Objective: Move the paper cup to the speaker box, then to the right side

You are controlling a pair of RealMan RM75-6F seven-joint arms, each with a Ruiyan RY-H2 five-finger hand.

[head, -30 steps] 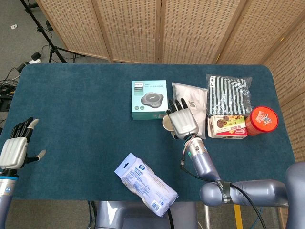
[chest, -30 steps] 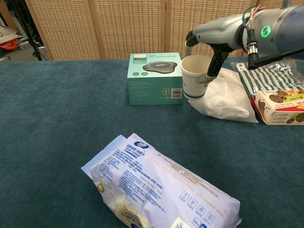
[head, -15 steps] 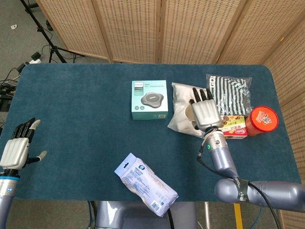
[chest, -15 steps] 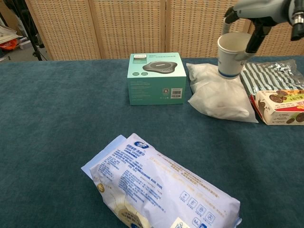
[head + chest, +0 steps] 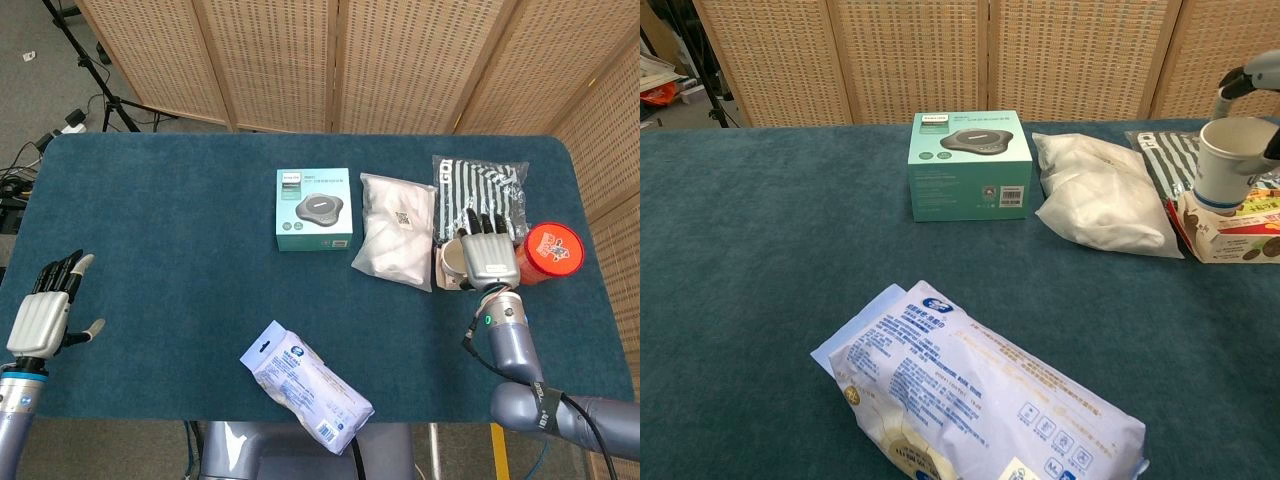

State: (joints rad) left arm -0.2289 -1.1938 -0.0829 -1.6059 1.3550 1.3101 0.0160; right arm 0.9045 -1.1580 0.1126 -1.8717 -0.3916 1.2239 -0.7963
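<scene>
My right hand (image 5: 487, 254) grips the white paper cup (image 5: 1228, 164) and holds it upright in the air above the cookie box (image 5: 1230, 226). In the head view only the cup's rim (image 5: 452, 261) shows, left of the hand. At the chest view's right edge just a few fingers (image 5: 1246, 80) show over the cup. The teal speaker box (image 5: 314, 208) stands at the table's middle, well left of the cup. My left hand (image 5: 42, 316) hangs open at the near left edge, holding nothing.
A white pouch (image 5: 396, 238) lies between the speaker box and the cup. A striped bag (image 5: 479, 192) lies behind the cookie box, and a red tin (image 5: 551, 250) stands at the right. A wipes pack (image 5: 305, 385) lies near the front edge.
My right hand has carried the cup rightwards, from beside the speaker box, over the white pouch, to above the cookie box. The left hand barely shifted.
</scene>
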